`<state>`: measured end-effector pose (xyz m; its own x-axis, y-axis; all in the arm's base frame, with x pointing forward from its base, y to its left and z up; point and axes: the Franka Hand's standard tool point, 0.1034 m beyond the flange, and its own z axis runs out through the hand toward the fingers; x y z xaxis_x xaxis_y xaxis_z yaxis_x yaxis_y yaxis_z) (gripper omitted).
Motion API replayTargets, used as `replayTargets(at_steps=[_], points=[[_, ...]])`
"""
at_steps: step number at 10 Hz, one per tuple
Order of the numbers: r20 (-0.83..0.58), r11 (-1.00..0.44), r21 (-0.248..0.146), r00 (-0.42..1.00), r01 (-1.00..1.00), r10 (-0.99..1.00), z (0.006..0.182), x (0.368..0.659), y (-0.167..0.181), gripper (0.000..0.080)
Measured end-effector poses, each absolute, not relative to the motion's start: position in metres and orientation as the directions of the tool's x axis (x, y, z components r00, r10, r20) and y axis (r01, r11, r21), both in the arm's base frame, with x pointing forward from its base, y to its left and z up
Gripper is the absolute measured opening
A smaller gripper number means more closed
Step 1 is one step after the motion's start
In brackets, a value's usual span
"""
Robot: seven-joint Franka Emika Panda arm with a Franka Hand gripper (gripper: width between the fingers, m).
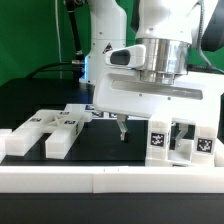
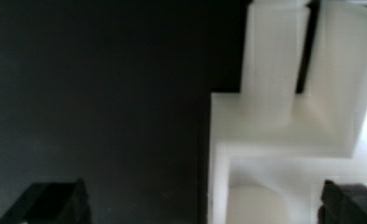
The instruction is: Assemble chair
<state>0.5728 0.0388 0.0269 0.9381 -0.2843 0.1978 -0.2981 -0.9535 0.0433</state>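
The chair is in loose white parts with black-and-white tags. A slotted slab and blocks (image 1: 45,135) lie at the exterior view's left. Two upright tagged pieces (image 1: 160,140) (image 1: 202,146) stand at its right, just behind the front rail. My gripper (image 1: 150,131) hangs low over the right-hand group, open, one dark finger (image 1: 121,130) showing beside the pieces. In the wrist view my gripper (image 2: 206,203) is open over a white slotted part (image 2: 278,120). That part lies between the fingertips (image 2: 55,203), nearer the other one, and nothing is gripped.
A long white border rail (image 1: 110,178) runs along the table's front edge. The black table top (image 1: 95,150) shows between the two groups of parts. The arm's white body and a green backdrop fill the back.
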Motion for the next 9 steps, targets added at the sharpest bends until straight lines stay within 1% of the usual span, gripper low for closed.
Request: replayTargets(at_steps=[5, 9], points=[[0.179, -0.951, 0.066, 0.941, -0.303, -0.288, 0.007, 0.566, 0.037, 0.0649], [0.178, -0.950, 0.066, 0.940, -0.305, -0.290, 0.007, 0.566, 0.036, 0.0649]])
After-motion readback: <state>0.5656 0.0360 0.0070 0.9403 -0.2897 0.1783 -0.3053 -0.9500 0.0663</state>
